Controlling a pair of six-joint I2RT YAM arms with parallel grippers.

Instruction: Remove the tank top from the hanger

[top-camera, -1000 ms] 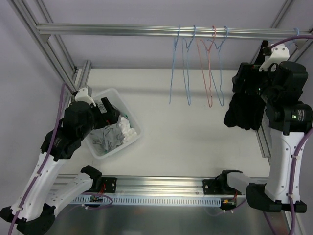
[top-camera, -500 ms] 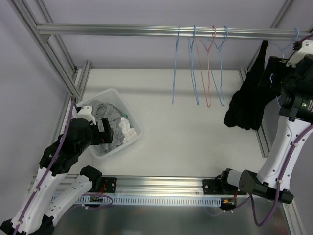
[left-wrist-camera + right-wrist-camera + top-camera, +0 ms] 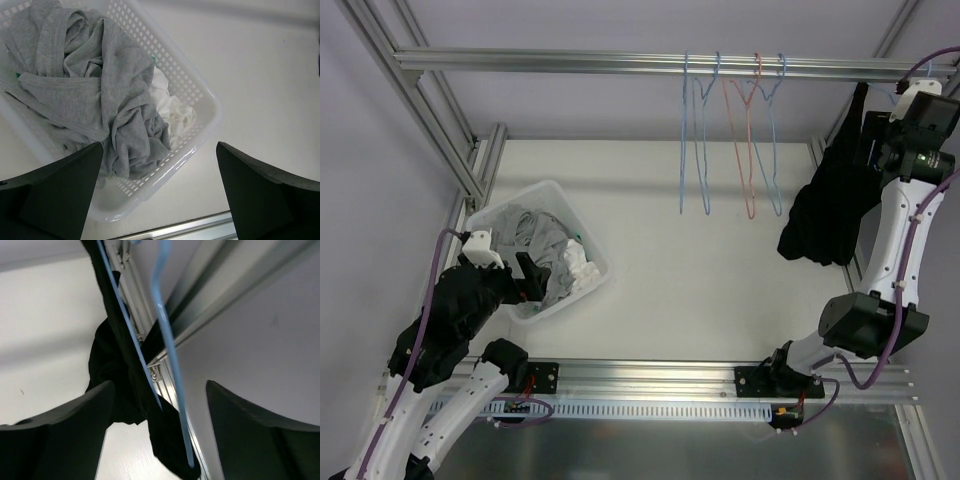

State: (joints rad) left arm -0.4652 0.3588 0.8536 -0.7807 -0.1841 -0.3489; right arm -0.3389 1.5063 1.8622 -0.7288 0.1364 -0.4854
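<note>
A black tank top (image 3: 828, 212) hangs on a light blue wire hanger (image 3: 894, 95) at the far right end of the rail. In the right wrist view, the hanger (image 3: 169, 345) and the tank top (image 3: 117, 385) run down between my fingers. My right gripper (image 3: 882, 140) is by the hanger's lower part, open (image 3: 160, 385), with the wire and a black strap in the gap, not pinched. My left gripper (image 3: 533, 277) is open and empty (image 3: 160, 146) over the near side of the basket.
A white mesh basket (image 3: 592, 262) at the left holds grey and white clothes (image 3: 120, 100). Several empty blue hangers and one orange hanger (image 3: 750, 150) hang mid-rail (image 3: 570, 62). An aluminium frame post (image 3: 210, 300) stands just right of the tank top.
My right arm has come down and swung right to the hanger's lower part, below the rail. My left arm has pulled back from the basket toward the near edge.
</note>
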